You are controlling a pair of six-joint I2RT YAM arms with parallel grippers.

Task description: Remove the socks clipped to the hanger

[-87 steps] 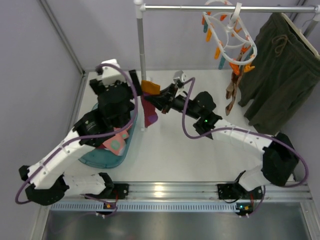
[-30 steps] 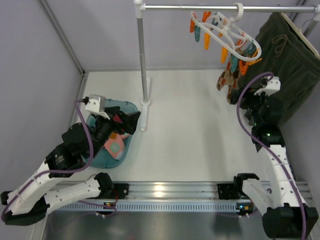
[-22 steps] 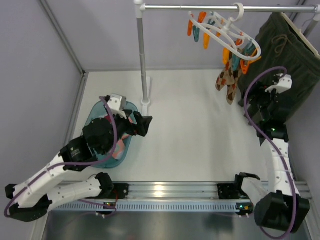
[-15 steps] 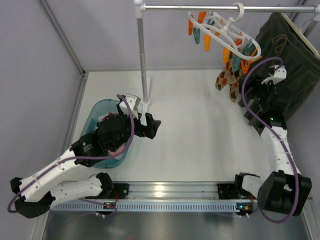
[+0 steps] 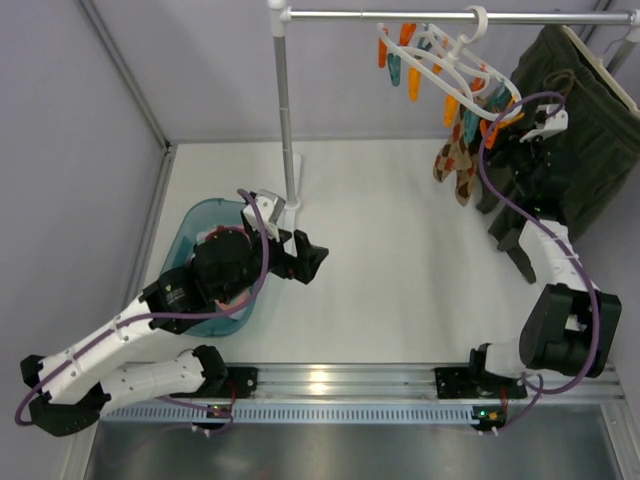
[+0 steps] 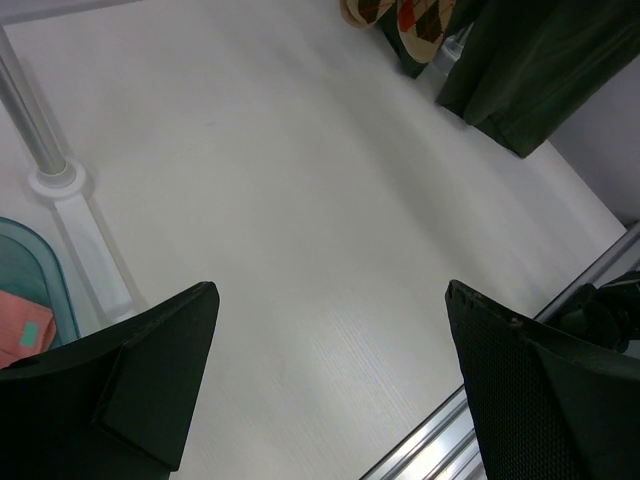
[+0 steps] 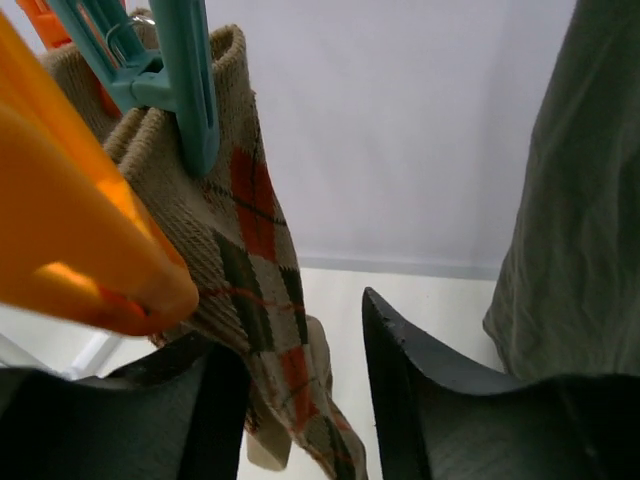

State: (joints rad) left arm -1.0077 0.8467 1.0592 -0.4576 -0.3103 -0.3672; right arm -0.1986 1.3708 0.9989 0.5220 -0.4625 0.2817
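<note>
Right wrist: R hand (image 7: 295, 325) straddles argyle sock (image 7: 250, 230), not clenched yet; L hand (image 6: 330, 290) fully released over table (image 6: 300, 160).

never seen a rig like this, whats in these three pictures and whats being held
Two white robot arms are mounted on a metal frame along the front edge of a white table. One picture looks down from above; the other two come from cameras on each wrist. A white oval plastic clip hanger hangs from a metal rail, beside a dark olive garment. The right tool has its jaws apart around a tan argyle sock clipped there, not gripping yet. The left tool is open and empty, near a teal plastic tub.
</note>
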